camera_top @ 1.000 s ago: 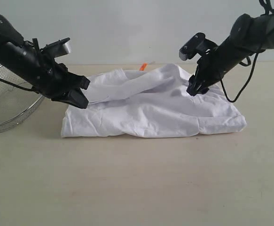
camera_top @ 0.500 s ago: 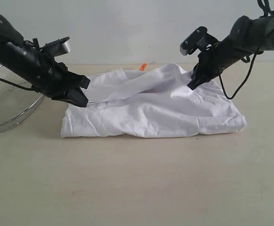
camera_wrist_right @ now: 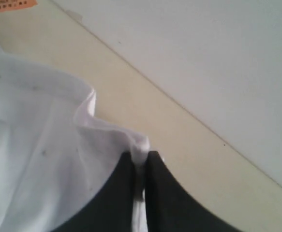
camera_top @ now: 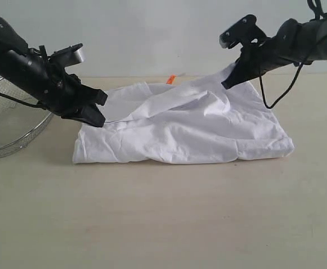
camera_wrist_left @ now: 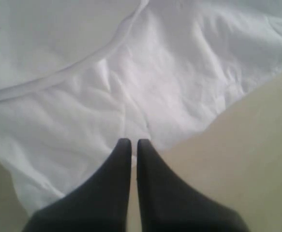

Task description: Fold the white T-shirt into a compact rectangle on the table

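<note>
The white T-shirt (camera_top: 180, 134) lies crumpled on the table (camera_top: 163, 213), its orange neck tag (camera_top: 171, 79) at the far edge. My left gripper (camera_top: 98, 119) is shut at the shirt's left edge, and its tips are empty above the cloth. In the left wrist view the gripper (camera_wrist_left: 131, 142) holds nothing between its tips. My right gripper (camera_top: 226, 85) is shut on a hemmed edge at the far right and holds it up off the table. In the right wrist view that gripper (camera_wrist_right: 141, 153) has the shirt (camera_wrist_right: 34, 145) pinched between its jaws.
A wire mesh basket (camera_top: 6, 129) sits at the left edge of the table, behind my left arm. A pale wall rises behind the table's far edge. A black cable hangs from my right arm over the shirt's right side.
My right gripper has closed on the shirt's far right edge and risen up and back, pulling the cloth into a peak. My left gripper has not moved.
</note>
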Available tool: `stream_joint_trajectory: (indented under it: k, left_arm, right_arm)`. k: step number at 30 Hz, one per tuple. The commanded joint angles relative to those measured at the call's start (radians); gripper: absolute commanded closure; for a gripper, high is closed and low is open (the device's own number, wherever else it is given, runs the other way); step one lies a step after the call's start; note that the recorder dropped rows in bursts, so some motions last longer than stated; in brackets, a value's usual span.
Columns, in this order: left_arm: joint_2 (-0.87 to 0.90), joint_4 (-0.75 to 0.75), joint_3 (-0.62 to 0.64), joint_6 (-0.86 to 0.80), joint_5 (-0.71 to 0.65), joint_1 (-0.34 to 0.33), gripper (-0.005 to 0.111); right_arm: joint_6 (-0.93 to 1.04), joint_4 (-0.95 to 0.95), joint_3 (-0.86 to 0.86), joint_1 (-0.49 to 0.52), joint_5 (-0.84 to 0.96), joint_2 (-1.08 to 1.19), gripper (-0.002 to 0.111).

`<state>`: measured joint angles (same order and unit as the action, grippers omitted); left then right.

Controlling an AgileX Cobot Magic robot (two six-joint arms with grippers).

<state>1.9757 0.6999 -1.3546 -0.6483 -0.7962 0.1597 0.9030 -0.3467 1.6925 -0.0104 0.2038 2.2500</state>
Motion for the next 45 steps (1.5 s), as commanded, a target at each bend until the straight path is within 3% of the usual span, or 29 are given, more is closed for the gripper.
stream_joint_trajectory:
  k: [1,4,6,8,10,11,12,16,22,31,39,45]
  left_arm:
    - [0.002,0.009,0.004,0.001,0.004,0.003,0.102]
    - [0.002,0.009,0.004,0.001,0.002,0.003,0.102]
    - [0.002,0.009,0.004,0.001,0.002,0.003,0.102]
    - [0.002,0.009,0.004,0.001,0.002,0.003,0.102]
    - [0.002,0.009,0.004,0.001,0.001,0.003,0.102]
    - [0.002,0.009,0.004,0.001,-0.001,0.003,0.102]
    - [0.002,0.009,0.004,0.001,-0.003,0.003,0.102]
    - [0.002,0.009,0.004,0.001,-0.019,0.003,0.102]
    - [0.002,0.018,0.004,0.005,-0.059,0.003,0.102]
    - [-0.021,0.021,0.004,0.042,-0.146,0.012,0.102]
    - [0.103,-0.012,0.004,0.049,-0.052,0.043,0.102]
    - [0.159,-0.076,0.004,0.102,-0.004,0.043,0.102]
  right_arm:
    - [-0.029,0.004,0.003,0.020,-0.049,-0.004,0.108]
    - [-0.071,0.004,0.003,0.042,-0.057,-0.004,0.108]
    - [-0.102,0.002,0.003,0.061,-0.056,-0.004,0.100]
    - [-0.131,0.001,0.003,0.071,-0.054,-0.004,0.077]
    - [-0.153,-0.004,0.003,0.076,-0.054,-0.004,0.043]
    - [-0.177,-0.007,0.003,0.078,-0.063,-0.004,0.032]
    - [-0.209,-0.009,0.003,0.079,-0.065,-0.004,0.031]
    - [-0.346,-0.009,0.003,0.086,-0.049,-0.004,0.055]
    - [-0.401,-0.014,0.005,0.088,0.151,-0.028,0.109]
    - [-0.435,-0.140,-0.022,0.088,0.538,-0.131,0.108]
    - [-0.442,-0.153,-0.474,0.079,0.369,-0.342,0.109]
    - [-0.442,-0.155,-0.579,0.069,0.220,-0.285,0.109]
